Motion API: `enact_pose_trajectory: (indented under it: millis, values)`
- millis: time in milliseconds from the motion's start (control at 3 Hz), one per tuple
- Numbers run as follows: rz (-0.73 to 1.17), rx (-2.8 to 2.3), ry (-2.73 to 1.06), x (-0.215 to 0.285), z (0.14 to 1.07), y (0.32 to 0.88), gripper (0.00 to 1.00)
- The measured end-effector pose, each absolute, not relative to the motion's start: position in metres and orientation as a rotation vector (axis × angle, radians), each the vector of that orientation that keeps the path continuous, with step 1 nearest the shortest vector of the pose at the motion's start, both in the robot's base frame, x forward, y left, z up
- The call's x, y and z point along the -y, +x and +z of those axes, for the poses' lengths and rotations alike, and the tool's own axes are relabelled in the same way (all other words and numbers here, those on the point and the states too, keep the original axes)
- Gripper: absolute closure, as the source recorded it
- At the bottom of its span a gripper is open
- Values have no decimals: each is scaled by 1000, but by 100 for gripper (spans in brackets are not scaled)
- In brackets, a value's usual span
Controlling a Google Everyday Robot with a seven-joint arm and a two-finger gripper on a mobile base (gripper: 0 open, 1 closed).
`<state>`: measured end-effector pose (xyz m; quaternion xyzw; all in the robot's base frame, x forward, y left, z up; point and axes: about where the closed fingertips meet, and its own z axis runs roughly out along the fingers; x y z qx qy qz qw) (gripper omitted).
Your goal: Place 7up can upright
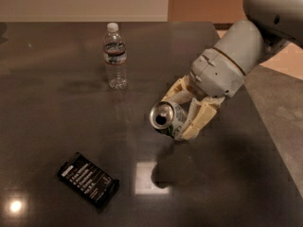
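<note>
The 7up can [166, 118] is a silver-white can with green markings, held tilted on its side above the dark table [57, 103], its shiny open top facing the camera and lower left. My gripper [182, 112] is shut on the can, its tan fingers [201, 117] on either side of the can's body. The grey arm reaches in from the upper right. The can's shadow lies on the table just below it.
A clear water bottle [115, 56] with a white cap stands upright at the back, left of the gripper. A flat black packet [88, 178] with white text lies at the front left. The table's right edge [265, 126] runs diagonally behind the arm.
</note>
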<state>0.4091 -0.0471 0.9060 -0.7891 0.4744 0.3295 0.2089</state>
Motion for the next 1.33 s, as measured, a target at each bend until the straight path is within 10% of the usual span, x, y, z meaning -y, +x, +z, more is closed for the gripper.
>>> enact_pose_trajectory:
  millis: [1333]
  values:
    - [1235, -1361, -1668, 48, 892, 432, 100]
